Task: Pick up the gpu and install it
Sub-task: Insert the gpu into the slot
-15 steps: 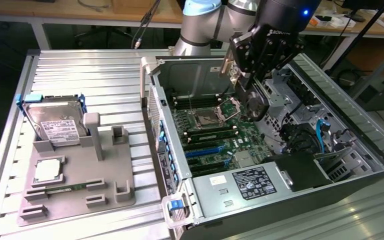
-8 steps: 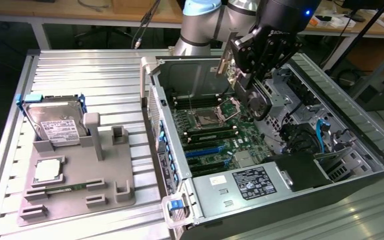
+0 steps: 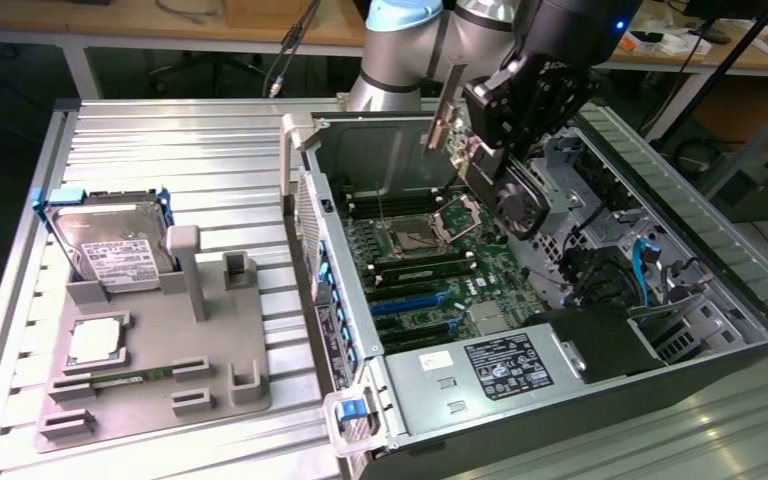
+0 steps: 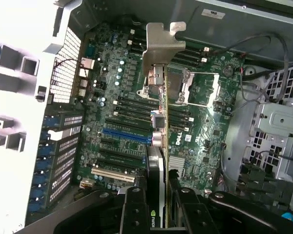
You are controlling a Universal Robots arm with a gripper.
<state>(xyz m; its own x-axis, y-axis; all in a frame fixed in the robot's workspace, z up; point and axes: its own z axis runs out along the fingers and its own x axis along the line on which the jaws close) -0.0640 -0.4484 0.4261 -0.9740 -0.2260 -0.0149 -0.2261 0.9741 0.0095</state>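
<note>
Evidently, the black robot gripper [image 4: 159, 197] is clenched on the green, black-shrouded, silver-bracketed gpu [image 4: 161, 48], edge-down above the green motherboard [image 4: 112, 92] (presumably so its connector faces the slots).

The gpu [image 3: 515, 198] [image 4: 157, 146], gripped on edge, hangs above the motherboard [image 4: 122, 112].

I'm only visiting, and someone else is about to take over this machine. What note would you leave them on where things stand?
Gripper: shut on the gpu, holding it edge-on.
Gpu: in the air over the motherboard, inside the open computer case.
Done: the card is picked up.
Left: it is not yet seated in a slot.
</note>
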